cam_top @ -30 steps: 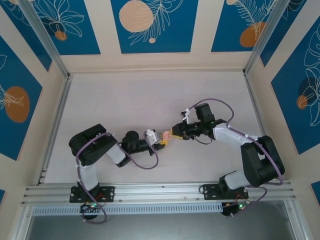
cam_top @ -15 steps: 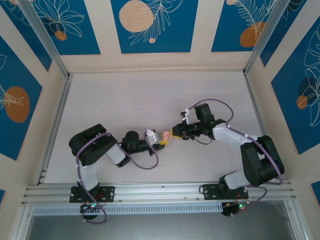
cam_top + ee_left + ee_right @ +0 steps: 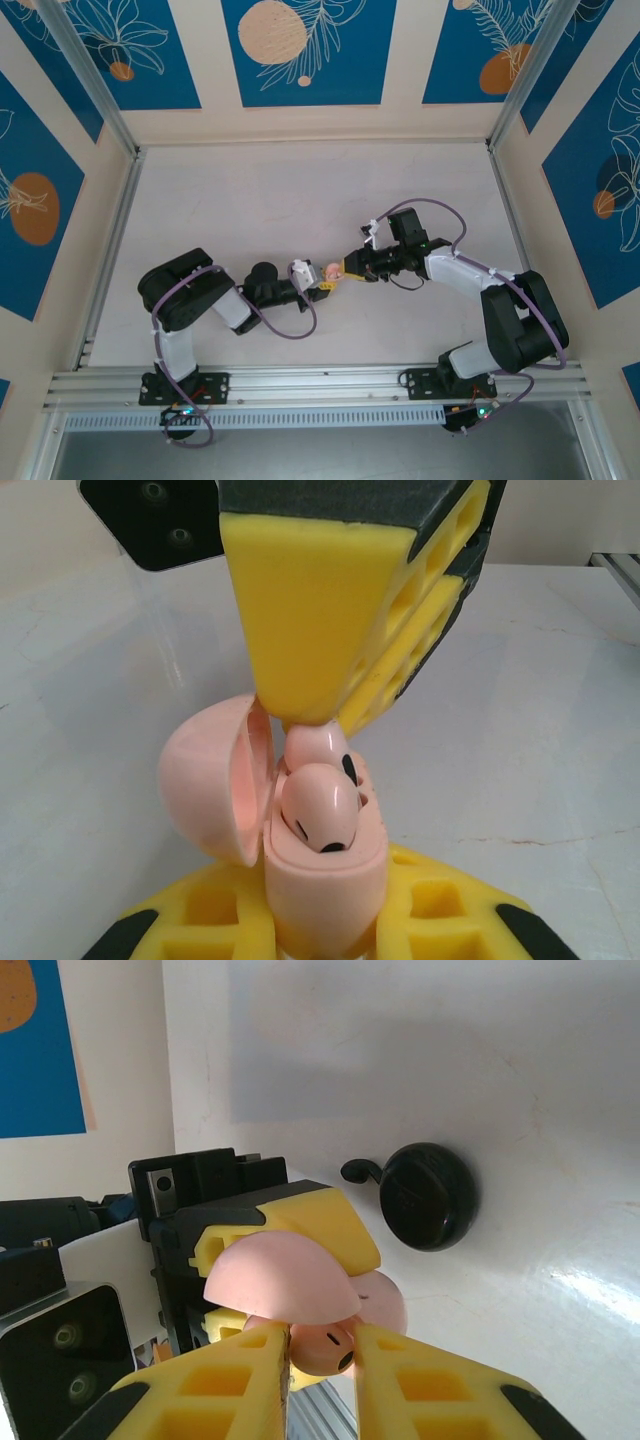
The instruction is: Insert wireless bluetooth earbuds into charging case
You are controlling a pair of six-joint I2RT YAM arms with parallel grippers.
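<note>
Over the white table [image 3: 540, 730], the likely slippery charging case [image 3: 325, 875] is squeezed low by the left gripper [image 3: 325, 930], one earbud [image 3: 322, 1348] pinched by the right gripper [image 3: 322, 1380].

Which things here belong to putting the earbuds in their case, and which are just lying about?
In the job: pink charging case, lid open, in the left gripper; seated earbud; second earbud pinched by the right gripper.
Lying about: black round object on the table.

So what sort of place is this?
Likely a lab robot test cell: a pale table, aluminium frame rails and blue leaf-print wall panels enclosing it.
</note>
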